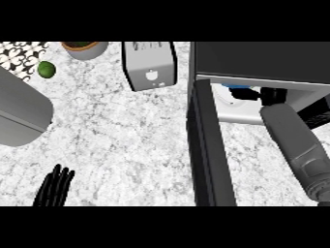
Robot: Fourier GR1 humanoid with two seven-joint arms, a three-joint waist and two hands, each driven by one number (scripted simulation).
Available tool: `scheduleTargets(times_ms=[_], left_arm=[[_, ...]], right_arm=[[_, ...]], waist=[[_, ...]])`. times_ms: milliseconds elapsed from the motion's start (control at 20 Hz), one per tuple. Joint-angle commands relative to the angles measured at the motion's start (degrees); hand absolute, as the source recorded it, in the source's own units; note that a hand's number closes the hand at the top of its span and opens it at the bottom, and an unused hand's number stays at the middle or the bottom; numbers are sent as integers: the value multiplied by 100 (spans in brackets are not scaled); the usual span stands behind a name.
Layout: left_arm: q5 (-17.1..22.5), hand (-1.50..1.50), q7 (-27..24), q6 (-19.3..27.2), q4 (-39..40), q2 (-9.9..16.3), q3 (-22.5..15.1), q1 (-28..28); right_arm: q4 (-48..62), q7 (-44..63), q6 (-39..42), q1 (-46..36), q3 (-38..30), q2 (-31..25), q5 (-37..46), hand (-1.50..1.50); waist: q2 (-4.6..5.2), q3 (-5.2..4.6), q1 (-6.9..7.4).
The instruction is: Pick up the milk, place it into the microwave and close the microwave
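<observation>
At the far left a large grey rounded appliance lies across the marble counter, with a green lime just beyond it and a grey pot with a brown inside at the back edge. Near the lower edge my left hand rests on the counter, fingers straight and together, holding nothing. Further along, a grey toaster-like box stands at the back, near the microwave. The microwave's door is swung wide open, seen edge-on, reaching toward me. My right forearm goes past it into the open cavity, where my right hand sits right against the milk, a white and blue carton on the white plate inside. I cannot tell whether those fingers are closed round the carton or apart, since the hand is dark and partly hidden by the frame.
</observation>
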Motion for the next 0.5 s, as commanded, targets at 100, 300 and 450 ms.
scheduleTargets(times_ms=[100, 300, 450], left_arm=[[-157, -150, 14, 39, 187, -3, 16, -145], [-112, -150, 131, -40, -130, 132, -14, -6], [-321, -150, 193, 175, 53, -146, -164, -288]], right_arm=[[451, 196, -459, -291, 205, -249, 362, -150], [582, 224, -284, -376, 215, -265, 387, -150], [587, 45, 0, -371, 209, -112, 367, -150]], waist=[[50, -18, 96], [59, -9, 173], [65, -6, 91]])
